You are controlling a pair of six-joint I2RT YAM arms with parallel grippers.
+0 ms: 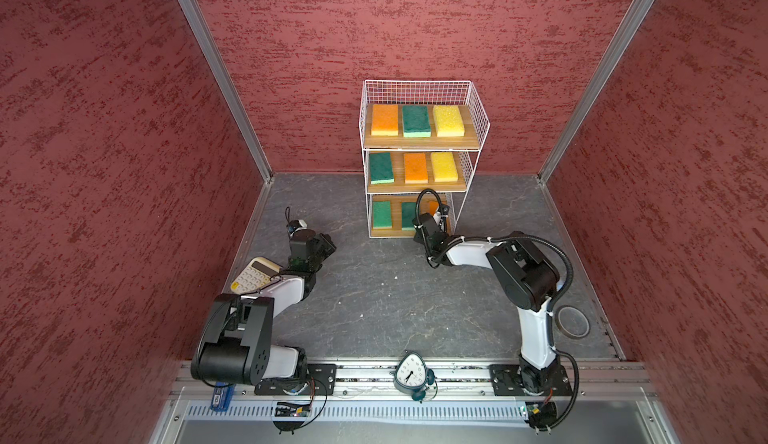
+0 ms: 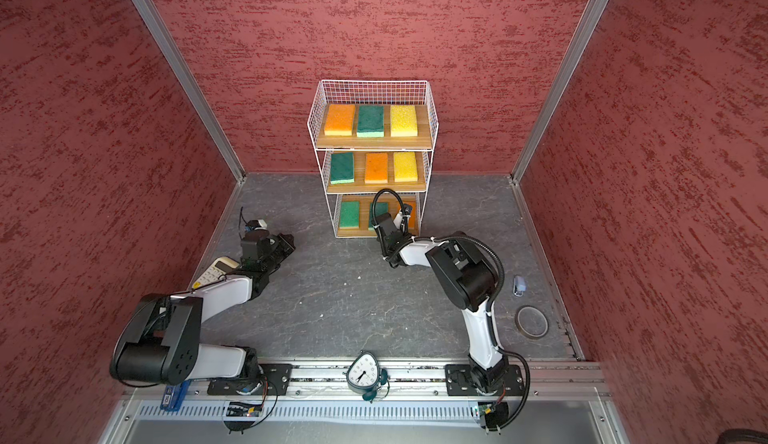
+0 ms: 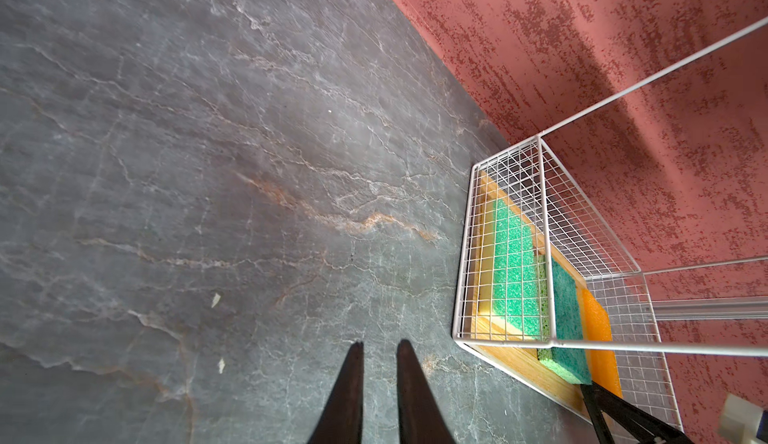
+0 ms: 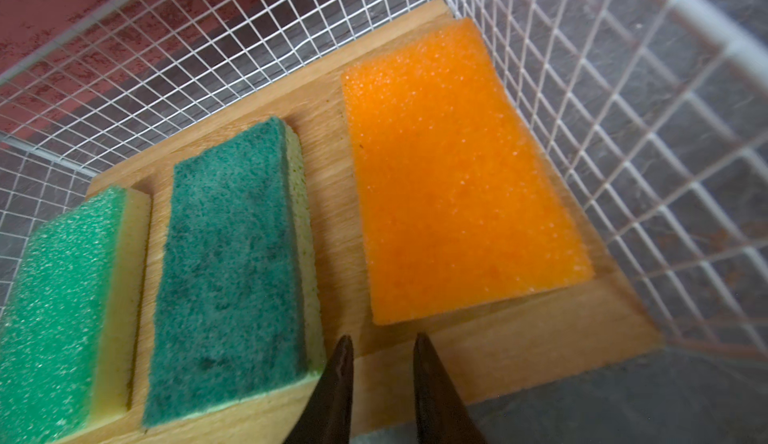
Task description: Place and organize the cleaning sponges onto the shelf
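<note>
Nine cleaning sponges (image 1: 416, 121) — light, soft foam, likely best pinched across the narrow width — lie three per tier on the shelf (image 1: 419, 143), upper centre in both top views; left gripper (image 3: 380, 344) and right gripper (image 4: 383, 338) each slightly apart, empty.

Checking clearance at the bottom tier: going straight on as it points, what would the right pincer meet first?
Most likely the near corner of the orange sponge, lying beside the dark green sponge on the shelf. How high the right pincer sits is unclear, so it might pass above.
</note>
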